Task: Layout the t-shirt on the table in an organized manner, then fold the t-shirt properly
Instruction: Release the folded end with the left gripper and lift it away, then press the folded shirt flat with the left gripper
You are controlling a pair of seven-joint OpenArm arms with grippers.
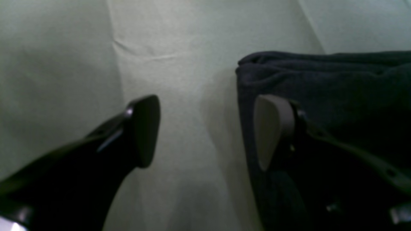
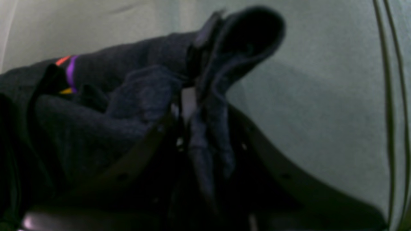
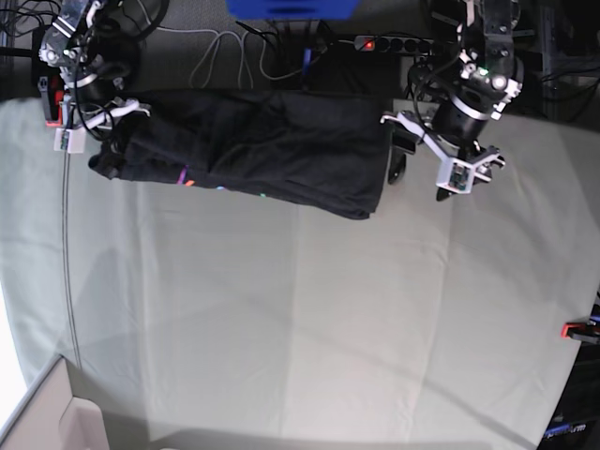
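The black t-shirt (image 3: 262, 141) lies crumpled in a long band across the far side of the pale grey-green table (image 3: 300, 309). Its coloured print (image 2: 69, 72) shows near one end. My right gripper (image 2: 192, 96) is shut on a bunched fold of the t-shirt (image 2: 135, 96) at the end that is on the left in the base view (image 3: 105, 161). At the other end, my left gripper (image 1: 208, 131) stands open just above the table (image 1: 179, 48). One of its fingers (image 1: 273, 131) is over the t-shirt's edge (image 1: 321, 73), the other over bare cloth. In the base view the left gripper (image 3: 397, 159) is beside the shirt.
A power strip (image 3: 389, 42) and loose cables (image 3: 225, 47) lie behind the table's far edge. A red clamp (image 3: 574, 329) sits on the right edge. A thin cable (image 3: 66, 234) runs down the left side. A pale box corner (image 3: 47, 412) is at the bottom left.
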